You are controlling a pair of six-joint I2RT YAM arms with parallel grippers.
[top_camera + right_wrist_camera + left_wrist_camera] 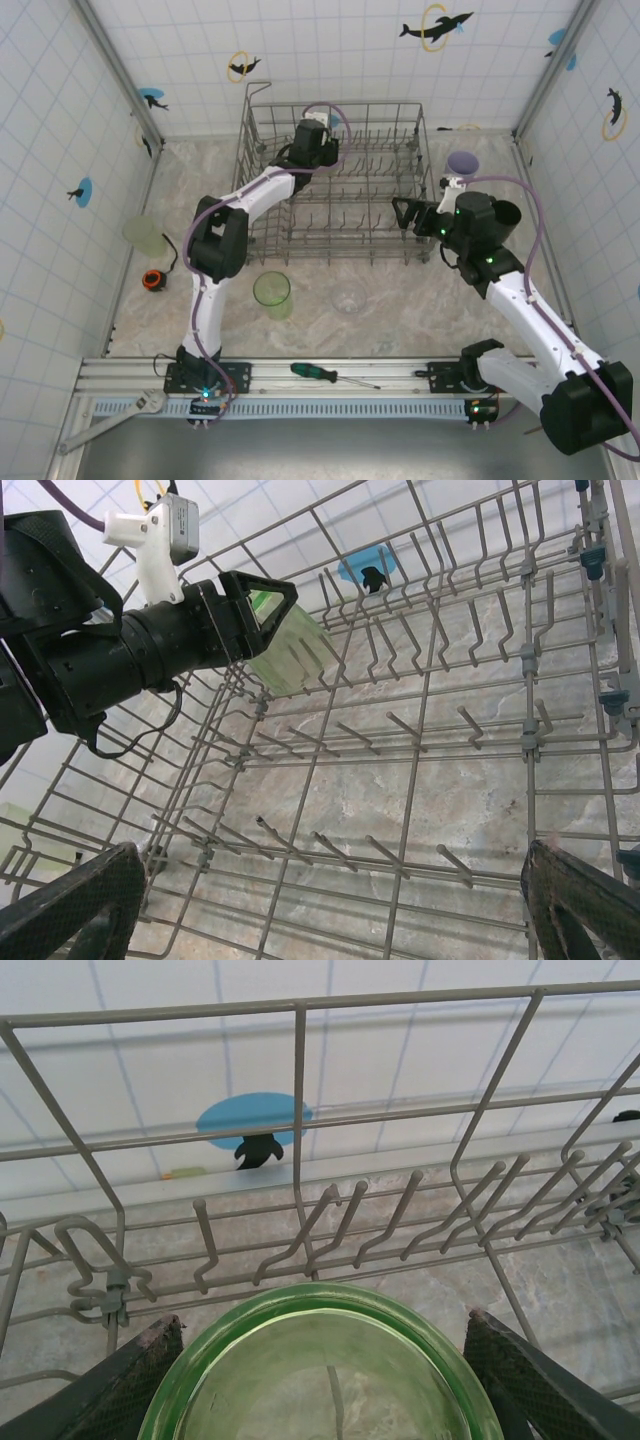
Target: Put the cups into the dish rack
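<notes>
Clasping green cup (320,1375), left pincer (325,1335) near dish rack (297,1080) far rim, seemingly clear

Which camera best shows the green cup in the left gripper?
Left wrist: the green cup sits close, rim clear, between the fingers. Right wrist shows its side, smaller, among dish rack wires.

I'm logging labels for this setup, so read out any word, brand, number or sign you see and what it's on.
None can be read.
Wall stickers: dolphins, rings and blue discs, pictures without words.
Small orange and black object: any marking is too small to read.
Screwdriver and wrench: no legible brand.
</notes>
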